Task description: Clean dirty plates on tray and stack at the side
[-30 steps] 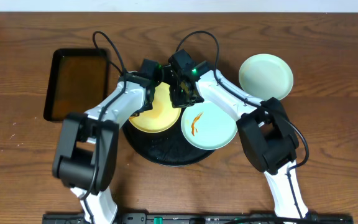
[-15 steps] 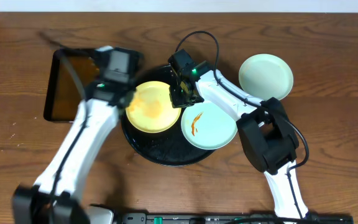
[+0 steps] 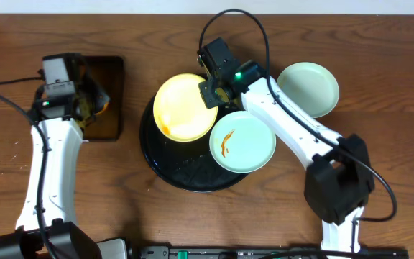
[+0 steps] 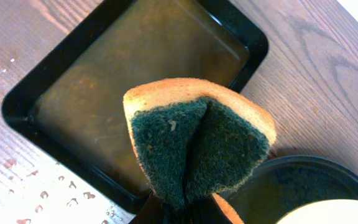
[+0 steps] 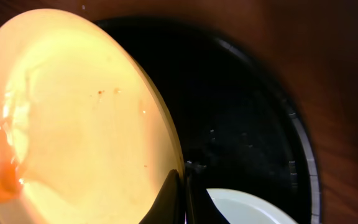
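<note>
Overhead, the yellow plate [image 3: 184, 108] is the one being cleaned. The right fingers [image 5: 180, 194] are clenched on its rim and hold it tilted up off the round tray [image 3: 185, 173]. The plate spreads away from those fingers to their left in the right wrist view. An orange smear [image 5: 4, 179] sits at the far edge, well away from the pinch.

The left fingers [image 4: 178, 213] are grasping a folded sponge [image 4: 197, 140], green scrub side facing out. It hangs over the liquid tray [image 4: 73, 93], with the yellow plate well off to one side. I judge this a dip or rinse of the sponge between wipes.

The next move calls for lowering the tilted plate and letting go of its rim, while the left grip keeps the sponge over the liquid tray.

A streaked plate [image 3: 241, 142] lies flat on the round tray just below the right fingers, not yet cleaned. A mint plate [image 3: 307, 88] rests on the desk [image 3: 379, 57] beyond them, apparently the start of the stack.
</note>
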Robot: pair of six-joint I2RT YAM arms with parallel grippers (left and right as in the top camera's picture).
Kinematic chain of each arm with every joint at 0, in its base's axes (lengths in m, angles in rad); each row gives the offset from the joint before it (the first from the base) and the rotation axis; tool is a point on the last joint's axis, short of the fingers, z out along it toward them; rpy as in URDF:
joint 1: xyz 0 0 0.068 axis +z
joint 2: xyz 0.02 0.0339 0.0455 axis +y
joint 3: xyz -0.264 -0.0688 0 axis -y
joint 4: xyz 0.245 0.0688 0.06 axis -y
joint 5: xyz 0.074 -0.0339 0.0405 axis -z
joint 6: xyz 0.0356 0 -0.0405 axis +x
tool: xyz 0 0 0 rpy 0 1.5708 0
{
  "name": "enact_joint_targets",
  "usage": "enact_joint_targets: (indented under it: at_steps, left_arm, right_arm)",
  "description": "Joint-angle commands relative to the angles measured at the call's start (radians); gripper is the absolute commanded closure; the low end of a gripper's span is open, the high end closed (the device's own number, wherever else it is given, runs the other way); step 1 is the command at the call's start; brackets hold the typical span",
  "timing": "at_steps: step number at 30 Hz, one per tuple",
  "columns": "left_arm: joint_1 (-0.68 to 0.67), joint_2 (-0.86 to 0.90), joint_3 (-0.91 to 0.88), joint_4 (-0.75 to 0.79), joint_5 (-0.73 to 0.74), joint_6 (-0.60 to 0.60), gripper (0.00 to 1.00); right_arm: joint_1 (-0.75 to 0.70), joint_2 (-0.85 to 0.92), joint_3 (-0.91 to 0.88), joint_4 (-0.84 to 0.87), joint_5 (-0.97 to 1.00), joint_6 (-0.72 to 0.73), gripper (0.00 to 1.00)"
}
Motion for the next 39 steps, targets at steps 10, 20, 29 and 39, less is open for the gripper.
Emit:
enact_joint_targets:
  at_steps: [10, 20, 29, 39]
  left_arm:
    - [0.050, 0.008, -0.006, -0.010, 0.068, 0.003, 0.92]
    - [0.050, 0.026, -0.006, -0.013, 0.068, 0.003, 0.92]
    - [0.050, 0.026, -0.006, -0.024, 0.068, 0.010, 0.92]
    - [0.050, 0.026, -0.006, -0.025, 0.068, 0.010, 0.92]
  right_arm:
    - [0.134, -0.040, 0.017, 0.014, 0.614, -0.143, 0.99]
    - [0.254, -0.040, 0.018, 0.122, 0.923, -0.386, 0.99]
    - [0.259, -0.040, 0.018, 0.068, 0.879, -0.200, 0.98]
    - [-0.008, -0.037, 0.034, -0.201, 0.120, 0.225, 0.36]
